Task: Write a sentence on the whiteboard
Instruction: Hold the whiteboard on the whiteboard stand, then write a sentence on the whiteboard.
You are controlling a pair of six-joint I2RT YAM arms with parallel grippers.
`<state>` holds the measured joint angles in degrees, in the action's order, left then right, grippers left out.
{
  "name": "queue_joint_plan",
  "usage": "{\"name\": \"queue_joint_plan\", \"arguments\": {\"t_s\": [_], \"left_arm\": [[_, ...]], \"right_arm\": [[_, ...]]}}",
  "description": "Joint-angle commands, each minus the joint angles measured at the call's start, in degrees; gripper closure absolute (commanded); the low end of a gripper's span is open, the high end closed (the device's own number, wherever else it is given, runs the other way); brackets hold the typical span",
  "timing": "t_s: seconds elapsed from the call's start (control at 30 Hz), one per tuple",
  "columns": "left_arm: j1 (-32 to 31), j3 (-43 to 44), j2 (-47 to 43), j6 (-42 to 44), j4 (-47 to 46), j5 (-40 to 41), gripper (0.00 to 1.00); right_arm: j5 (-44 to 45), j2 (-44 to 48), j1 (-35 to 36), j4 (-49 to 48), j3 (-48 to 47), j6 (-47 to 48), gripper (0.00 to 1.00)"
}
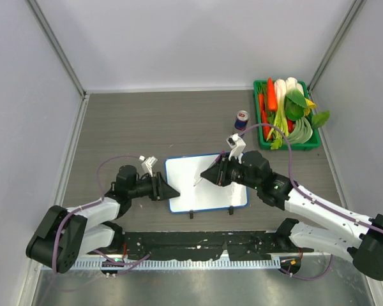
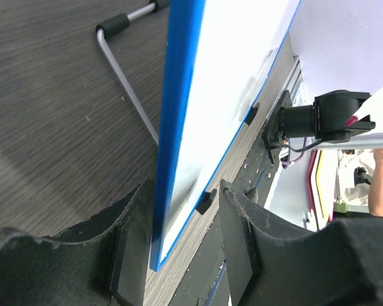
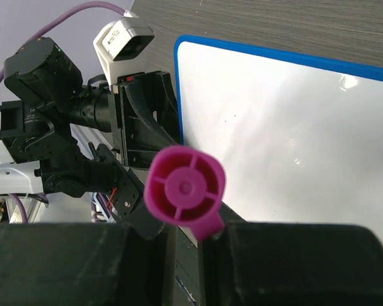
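The whiteboard (image 1: 207, 185) stands propped up mid-table; its blue rim and blank white face also show in the left wrist view (image 2: 236, 76) and the right wrist view (image 3: 293, 146). No letters of the sentence show on it. My left gripper (image 1: 168, 190) is at the board's left edge. Its jaws (image 2: 185, 188) straddle the rim, one finger against it and a gap at the other. My right gripper (image 1: 212, 174) is shut on a marker (image 1: 198, 180), whose pink end (image 3: 185, 188) faces the camera between the fingers (image 3: 185, 233). The marker tip points down over the board's upper middle.
A green basket (image 1: 290, 146) of vegetables stands at the back right, with a small can (image 1: 241, 120) to its left. A bent wire stand (image 2: 124, 83) holds up the board. A black rail (image 1: 191, 242) runs along the near table edge.
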<state>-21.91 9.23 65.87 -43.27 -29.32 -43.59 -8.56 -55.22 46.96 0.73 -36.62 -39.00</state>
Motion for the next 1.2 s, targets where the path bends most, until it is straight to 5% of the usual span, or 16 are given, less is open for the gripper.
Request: {"name": "queue_joint_plan", "arguments": {"t_s": [0.0,0.27,0.4,0.47,0.73,1.17], "left_arm": [[-0.24,4.21,0.05,4.42,-0.39,-0.70,0.52],[-0.24,6.32,2.78,5.29,-0.30,-2.28,0.56],[-0.24,6.23,2.95,5.47,0.23,-2.20,0.67],[-0.24,5.80,2.78,5.21,0.06,-2.20,0.81],[-0.24,4.83,2.69,4.51,-0.39,-0.53,1.00],[-0.32,3.60,1.29,4.07,1.55,2.64,1.00]], "right_arm": [[1.71,0.91,0.41,-5.21,0.93,-0.11,0.99],[0.03,-1.64,0.41,-8.29,0.76,-0.02,0.99],[0.64,-1.38,0.50,-8.29,0.50,0.15,0.99],[1.26,-1.29,0.59,-7.85,0.15,0.50,0.99],[3.01,-1.47,1.82,-6.27,0.32,0.86,0.99],[8.38,-3.92,5.42,-8.29,-1.08,3.76,0.99]]}}
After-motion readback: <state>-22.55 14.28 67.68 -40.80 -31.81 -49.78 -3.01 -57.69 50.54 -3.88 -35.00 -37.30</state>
